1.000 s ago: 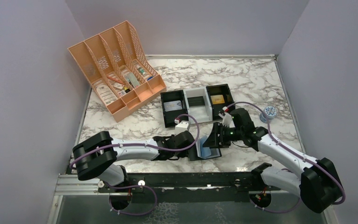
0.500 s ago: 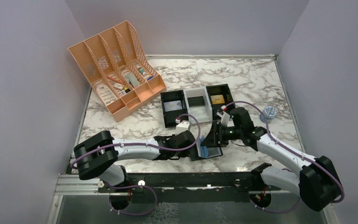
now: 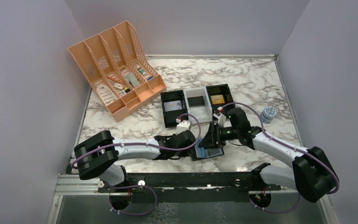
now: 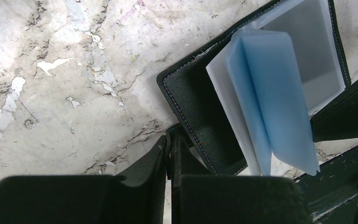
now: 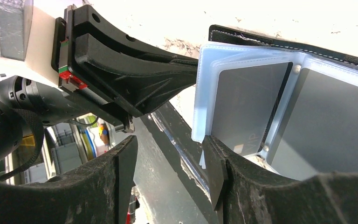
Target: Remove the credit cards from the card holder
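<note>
The card holder [image 4: 198, 114] lies open on the veined white marble table [image 4: 51, 70], near its front edge between the 2 arms. Its black cover is pebbled and stitched along the rounded border. From its spine fan soft, translucent blue-tinted plastic sleeves [image 4: 275, 102]. 2 of them each show a smooth, dark grey credit card [image 5: 249, 105], flat and rectangular, still tucked inside. The left gripper [image 4: 170, 149] has its matte black fingers pressed nearly together on the cover's edge, pinning that side down. The right gripper [image 5: 170, 142] sits low over the sleeves with its rough-grained fingers [image 5: 216, 172] parted and nothing between them. One fingertip is right at the lower edge of the nearest sleeve.
</note>
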You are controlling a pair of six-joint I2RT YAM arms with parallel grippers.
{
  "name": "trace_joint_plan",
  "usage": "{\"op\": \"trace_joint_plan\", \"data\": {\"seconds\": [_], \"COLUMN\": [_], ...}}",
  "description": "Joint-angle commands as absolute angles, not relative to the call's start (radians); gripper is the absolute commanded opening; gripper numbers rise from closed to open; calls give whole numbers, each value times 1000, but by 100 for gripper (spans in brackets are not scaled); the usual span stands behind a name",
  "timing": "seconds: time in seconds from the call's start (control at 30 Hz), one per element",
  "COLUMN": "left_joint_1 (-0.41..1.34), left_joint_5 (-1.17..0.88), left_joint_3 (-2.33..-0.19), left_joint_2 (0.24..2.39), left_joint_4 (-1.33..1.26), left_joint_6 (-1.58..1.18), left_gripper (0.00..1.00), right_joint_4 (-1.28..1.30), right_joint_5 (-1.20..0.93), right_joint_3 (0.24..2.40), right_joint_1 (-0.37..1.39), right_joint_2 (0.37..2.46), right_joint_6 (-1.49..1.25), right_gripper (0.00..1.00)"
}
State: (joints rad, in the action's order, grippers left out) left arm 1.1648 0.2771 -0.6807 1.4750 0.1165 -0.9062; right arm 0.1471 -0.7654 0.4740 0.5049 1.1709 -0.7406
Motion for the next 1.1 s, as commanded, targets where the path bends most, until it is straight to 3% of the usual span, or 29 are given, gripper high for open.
{"op": "trace_joint_plan", "data": {"seconds": [0.0, 0.47, 0.6, 0.83, 0.97, 1.07], "left_joint_1": [1166, 1165, 1166, 1166, 1165, 1165], "left_joint_5": [273, 293, 295, 325, 345, 360], "left_joint_3": [-708, -695, -702, -692, -678, -677], "left_joint_2": [1463, 1437, 1439, 1393, 1344, 1309], "left_joint_4": [116, 141, 153, 206, 226, 248], "left_joint_6": [-898, -910, -911, -924, -932, -938], "left_gripper": [0, 0, 1, 19, 28, 28], "right_joint_4": [62, -20, 106, 371, 367, 337], "right_joint_5": [-815, -808, -721, -320, -289, -349], "right_joint_3": [449, 475, 550, 674, 662, 638], "right_joint_1": [506, 569, 570, 569, 569, 569], "right_joint_2": [1197, 1265, 1220, 1147, 1153, 1184], "right_joint_6": [-756, -770, -703, -605, -599, -616], "right_gripper": [56, 56, 56, 56, 53, 48]}}
